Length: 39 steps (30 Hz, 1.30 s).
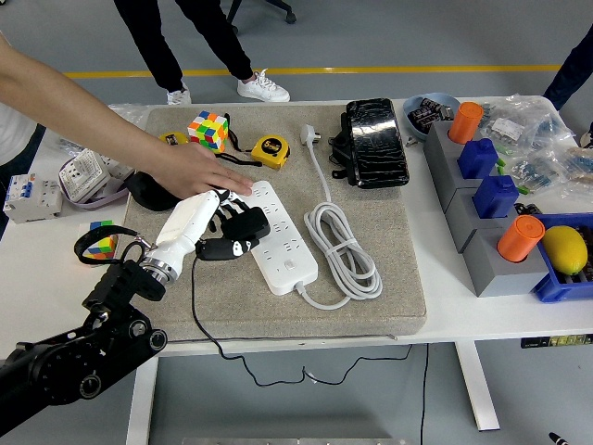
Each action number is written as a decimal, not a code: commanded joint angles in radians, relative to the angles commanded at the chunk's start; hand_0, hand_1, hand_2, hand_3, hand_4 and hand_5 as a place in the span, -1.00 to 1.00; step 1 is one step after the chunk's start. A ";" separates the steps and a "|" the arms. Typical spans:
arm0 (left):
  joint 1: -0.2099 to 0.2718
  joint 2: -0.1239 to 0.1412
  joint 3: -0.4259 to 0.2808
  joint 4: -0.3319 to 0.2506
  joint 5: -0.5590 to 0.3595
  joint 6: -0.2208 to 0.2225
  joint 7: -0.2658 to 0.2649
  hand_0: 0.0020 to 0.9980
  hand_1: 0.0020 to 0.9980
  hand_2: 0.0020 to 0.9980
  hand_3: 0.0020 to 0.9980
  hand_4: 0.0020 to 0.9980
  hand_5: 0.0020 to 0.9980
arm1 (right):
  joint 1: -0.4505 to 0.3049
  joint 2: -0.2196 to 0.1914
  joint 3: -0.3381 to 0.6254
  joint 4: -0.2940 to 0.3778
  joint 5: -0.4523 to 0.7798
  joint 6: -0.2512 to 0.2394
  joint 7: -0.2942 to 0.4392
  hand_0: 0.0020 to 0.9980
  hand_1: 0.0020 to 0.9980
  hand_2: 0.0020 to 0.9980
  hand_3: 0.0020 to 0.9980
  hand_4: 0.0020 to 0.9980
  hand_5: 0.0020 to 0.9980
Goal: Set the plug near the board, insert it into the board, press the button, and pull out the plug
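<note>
Plug [243, 225]: black, gripped in closed left robot hand [215, 232], over power strip's [281, 236] left edge; person's hand [199, 170] steadies strip's upper end.

Left hand [211, 227] with black plug [245, 227] sits at left edge of power strip [281, 237], apparently touching it. Person's hand [206, 171] lies flat on strip's far end, blocking that side. Coiled white cable [340, 248] crowds strip's right side. Tape measure [270, 150] and puzzle cube [208, 130] stand beyond person's hand. Bare mat [278, 311] near the desk [37, 269] front edge gives open approach. Black pouch [375, 141] well apart, far right.
</note>
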State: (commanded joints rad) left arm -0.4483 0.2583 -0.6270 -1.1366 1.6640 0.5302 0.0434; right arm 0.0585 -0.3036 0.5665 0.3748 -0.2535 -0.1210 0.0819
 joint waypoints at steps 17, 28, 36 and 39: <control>0.060 0.035 -0.099 0.001 0.037 0.027 -0.033 -0.45 -0.16 -0.17 0.02 0.53 -0.90 | 0.001 0.003 0.005 -0.001 -0.002 0.000 0.000 0.15 0.28 0.20 0.07 0.86 -0.07; 0.094 0.043 -0.126 0.075 -0.024 0.069 -0.108 -0.44 -0.14 -0.16 0.02 0.53 -0.88 | -0.001 0.005 0.004 -0.001 -0.002 0.000 0.000 0.15 0.28 0.20 0.07 0.86 -0.07; 0.092 0.037 -0.122 0.108 -0.065 0.081 -0.141 -0.42 -0.13 -0.15 0.02 0.54 -0.84 | 0.000 0.006 0.004 -0.001 -0.002 0.000 0.000 0.15 0.28 0.20 0.07 0.86 -0.07; 0.092 0.037 -0.118 0.116 -0.067 0.079 -0.142 -0.42 -0.13 -0.15 0.02 0.54 -0.84 | 0.001 0.005 0.004 -0.002 -0.001 0.000 0.000 0.15 0.28 0.20 0.07 0.86 -0.07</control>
State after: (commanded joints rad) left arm -0.3565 0.2957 -0.7450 -1.0210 1.5966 0.6096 -0.0989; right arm 0.0598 -0.2985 0.5707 0.3733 -0.2541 -0.1206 0.0824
